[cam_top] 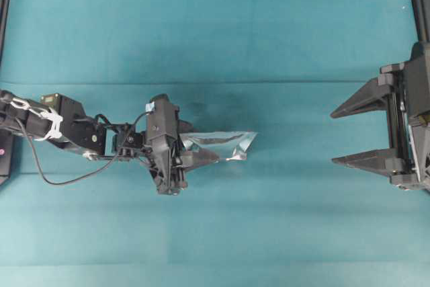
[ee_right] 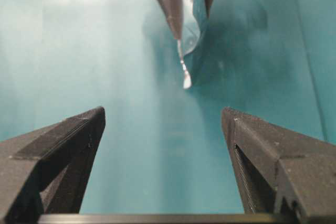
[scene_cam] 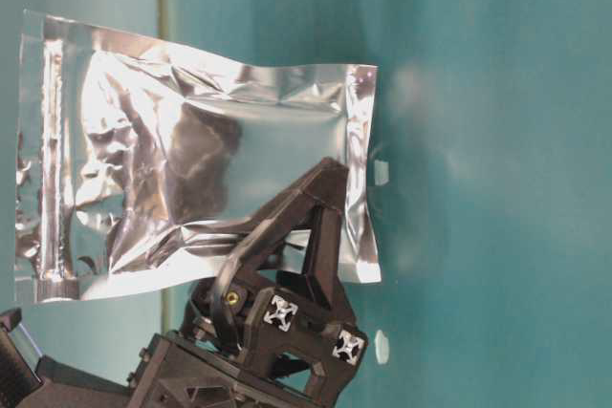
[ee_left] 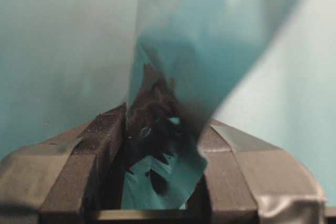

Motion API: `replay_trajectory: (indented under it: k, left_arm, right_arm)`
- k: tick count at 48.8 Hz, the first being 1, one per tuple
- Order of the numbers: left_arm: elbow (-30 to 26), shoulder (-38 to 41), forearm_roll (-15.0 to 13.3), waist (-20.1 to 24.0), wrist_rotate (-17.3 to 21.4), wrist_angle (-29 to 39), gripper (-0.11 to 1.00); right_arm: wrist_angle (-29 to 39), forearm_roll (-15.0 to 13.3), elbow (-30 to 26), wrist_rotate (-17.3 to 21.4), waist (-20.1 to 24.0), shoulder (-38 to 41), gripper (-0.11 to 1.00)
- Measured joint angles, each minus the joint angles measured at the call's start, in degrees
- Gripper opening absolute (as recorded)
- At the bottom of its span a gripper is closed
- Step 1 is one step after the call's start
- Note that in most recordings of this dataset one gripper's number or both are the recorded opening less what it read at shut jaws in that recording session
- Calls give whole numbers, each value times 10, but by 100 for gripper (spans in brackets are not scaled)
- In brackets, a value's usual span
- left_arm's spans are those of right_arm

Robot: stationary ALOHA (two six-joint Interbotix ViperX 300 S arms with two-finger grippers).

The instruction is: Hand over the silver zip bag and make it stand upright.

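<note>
The silver zip bag (cam_top: 228,144) is a crinkled foil pouch held on edge near the middle of the teal table, reaching rightward from my left gripper (cam_top: 205,142). That gripper is shut on the bag's left end. In the left wrist view the foil (ee_left: 210,40) rises from between the two pads (ee_left: 105,145). The table-level view shows the bag's broad face (scene_cam: 191,160) with a black finger (scene_cam: 296,226) across it. My right gripper (cam_top: 334,137) stands open at the right, well clear of the bag. From its wrist view the bag (ee_right: 190,24) hangs ahead of the empty gripper (ee_right: 163,113).
Teal cloth (cam_top: 215,233) covers the whole table. Dark frame rails stand at the far left (cam_top: 4,5) and far right (cam_top: 422,5) edges. A tiny white speck (cam_top: 404,7) lies at the back right. The left arm's cable (cam_top: 60,178) loops toward the front.
</note>
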Motion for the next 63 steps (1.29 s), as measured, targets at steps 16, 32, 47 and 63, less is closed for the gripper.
replay_trajectory:
  k: [16, 32, 47, 63]
  left_arm:
    - [0, 0, 0, -1, 0, 0, 30]
    - [0, 0, 0, 0, 0, -1, 30]
    - [-1, -1, 0, -1, 0, -1, 30]
    - [0, 0, 0, -1, 0, 0, 30]
  right_arm:
    - [0, 0, 1, 0, -1, 0, 89]
    - [-1, 0, 3, 0, -1, 0, 89]
    - [-1, 0, 5, 0, -1, -1, 89]
    - [-1, 0, 8, 0, -1, 0, 89]
